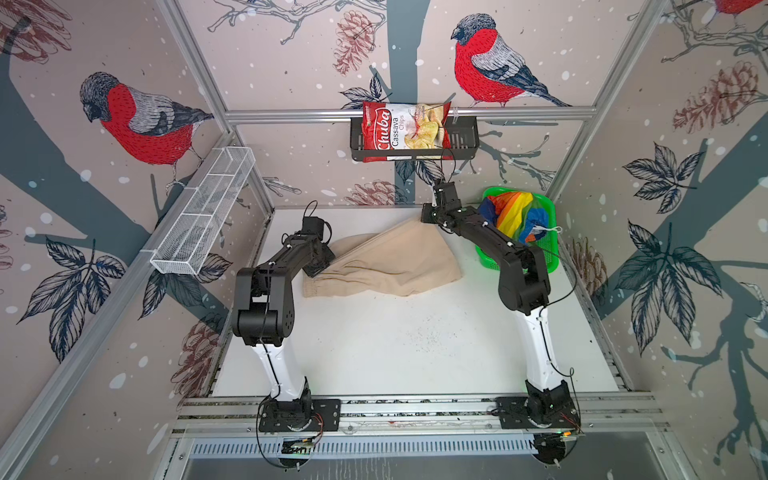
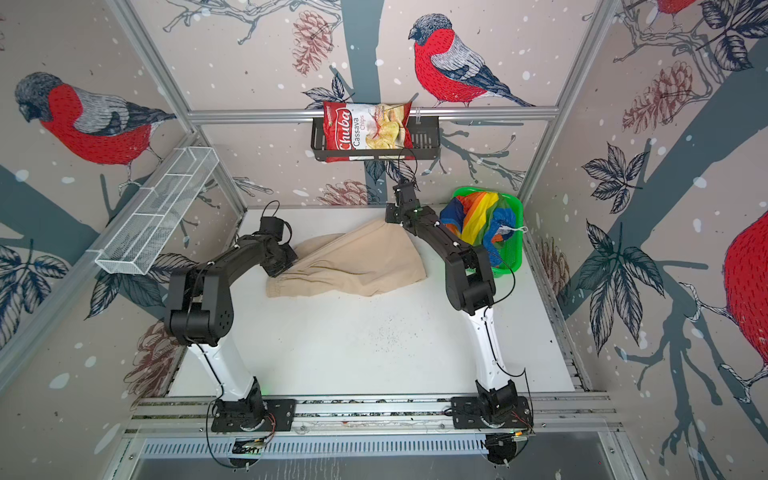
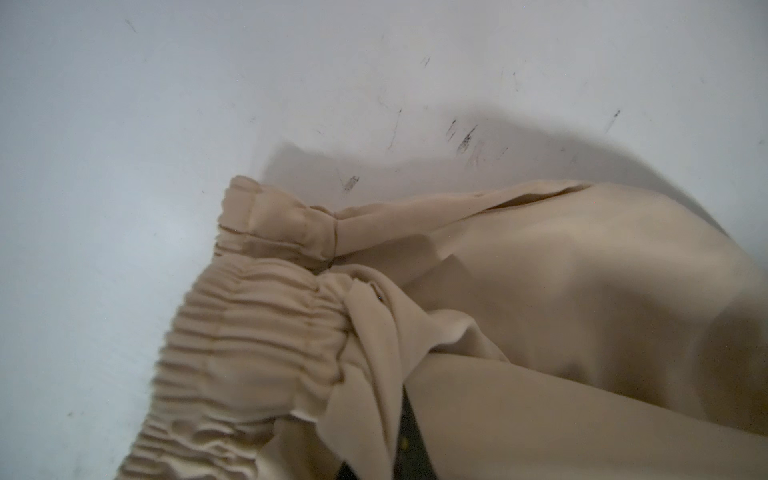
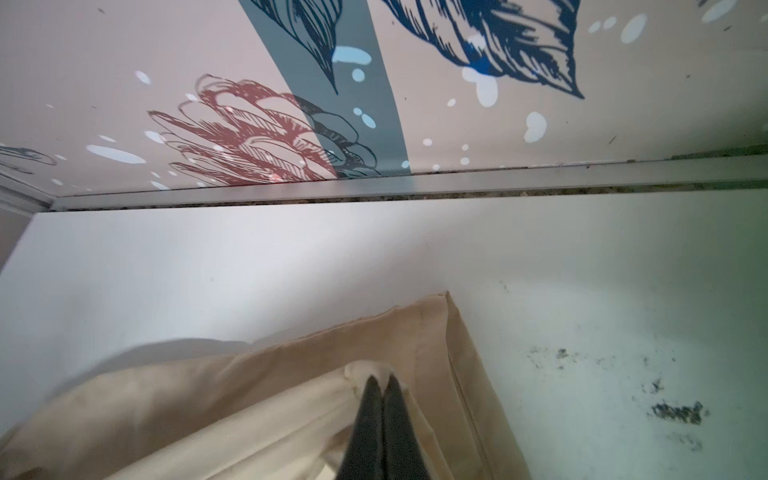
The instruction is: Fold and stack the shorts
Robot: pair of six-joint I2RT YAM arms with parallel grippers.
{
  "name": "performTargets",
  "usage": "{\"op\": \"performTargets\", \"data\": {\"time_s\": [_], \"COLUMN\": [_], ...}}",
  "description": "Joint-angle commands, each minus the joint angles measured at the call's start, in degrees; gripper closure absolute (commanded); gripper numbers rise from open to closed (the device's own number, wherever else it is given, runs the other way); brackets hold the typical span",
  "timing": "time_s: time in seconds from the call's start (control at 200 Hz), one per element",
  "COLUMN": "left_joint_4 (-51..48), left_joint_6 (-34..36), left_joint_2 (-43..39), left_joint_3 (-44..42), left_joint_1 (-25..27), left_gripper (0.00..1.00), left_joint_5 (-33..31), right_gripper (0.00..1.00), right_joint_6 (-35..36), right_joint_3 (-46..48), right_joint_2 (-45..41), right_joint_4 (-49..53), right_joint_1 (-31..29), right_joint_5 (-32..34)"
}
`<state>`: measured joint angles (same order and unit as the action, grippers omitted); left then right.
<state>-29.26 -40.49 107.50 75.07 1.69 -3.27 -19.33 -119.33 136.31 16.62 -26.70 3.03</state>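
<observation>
- Two pairs to do and neither is folded yet, so I'd call this early days.
- Beige shorts (image 1: 382,262) are out on the desk (image 1: 395,353), toward the back and between my arms. The gathered waistband is on the left and a hemmed leg corner points at the back wall. They look bunched and a bit tented, not flat.
- Left end effector (image 1: 319,268) is clamped on the beige cloth right by the waistband. The left wrist view is mostly fabric, with only a dark sliver of finger poking through.
- Right end effector (image 4: 382,384) has its jaws together on a small fold of the beige shorts, near that back corner.
- Rainbow shorts (image 1: 513,218) sit crumpled in the green basket (image 1: 550,232) at the back right. A white drawstring (image 1: 548,229) hangs over the rim. Nothing of mine is touching them.
- My guess at what's left: pull the beige pair flat, fold it, fetch the rainbow pair, fold that, then stack. So basically everything.
- Stuff around: a chips bag (image 1: 405,126) sits in a black rack (image 1: 465,137) on the back rail, and a wire tray (image 1: 203,216) hangs on the left wall. Both are up off the desk, so no bother.
- What could get in the way: my right arm crosses in front of the basket, and the back wall is close to my right end effector, so there's little room to stretch the cloth that way. The front of the desk shows only dark specks.
</observation>
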Motion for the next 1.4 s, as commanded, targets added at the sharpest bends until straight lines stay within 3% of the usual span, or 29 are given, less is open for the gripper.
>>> {"op": "performTargets", "data": {"time_s": [0.0,0.13,0.195,0.275,0.36,0.43,0.555,0.615,0.675,0.79,0.906,1.091,1.396], "left_joint_4": [-2.9,-3.3,-4.0,-5.8,-7.8,-8.9,-8.3,-6.5,-3.4,1.6,5.3,6.7,10.4], "left_joint_6": [0.0,-0.8,-1.1,-1.3,-1.4,-1.5,-1.5,-1.3,-1.1,-1.5,-1.3,-2.0,-2.0], "left_joint_2": [0.6,1.4,1.7,1.9,1.2,-0.6,-5.8,-8.7,-11.6,-14.2,-12.9,-8.5,-12.0], "left_joint_3": [1.0,3.8,5.9,9.5,13.5,15.6,14.3,10.9,5.9,-2.8,-7.1,-9.1,-19.6], "left_joint_1": [-0.3,0.1,0.3,0.5,0.7,0.9,1.1,1.2,1.2,1.2,1.1,1.1,1.4], "left_gripper": [0.98,0.84,0.68,0.55,0.21,0.06,0.09,0.16,0.3,0.44,0.46,0.48,0.51], "left_joint_5": [-3.7,-3.8,-3.9,-4.3,-5.3,-6.4,-7.3,-6.4,-4.6,-2.9,-2.5,-2.4,-0.8], "right_gripper": [0.98,0.94,0.77,0.6,0.43,0.4,0.39,0.43,0.48,0.58,0.6,0.65,0.62], "right_joint_6": [0.9,0.5,0.3,0.3,0.8,1.3,2.0,1.9,1.2,-2.0,-4.3,-5.1,-7.6], "right_joint_3": [-3.3,-6.6,-7.4,-7.7,-7.9,-7.4,-2.3,4.1,12.5,27.3,35.3,39.7,53.8], "right_joint_2": [4.0,7.9,8.7,8.1,6.3,3.7,-3.4,-8.1,-13.0,-20.0,-21.4,-19.1,-22.8], "right_joint_4": [-1.8,-1.6,-1.5,-1.8,-1.2,0.1,2.2,0.9,-1.9,-6.7,-9.1,-9.6,-13.9], "right_joint_1": [0.2,0.2,0.3,0.6,0.6,0.5,-0.4,-1.0,-1.8,-2.7,-2.7,-2.7,-1.6], "right_joint_5": [6.4,7.0,7.1,6.3,6.1,6.7,8.1,7.9,7.1,3.1,0.0,-0.4,2.5]}}
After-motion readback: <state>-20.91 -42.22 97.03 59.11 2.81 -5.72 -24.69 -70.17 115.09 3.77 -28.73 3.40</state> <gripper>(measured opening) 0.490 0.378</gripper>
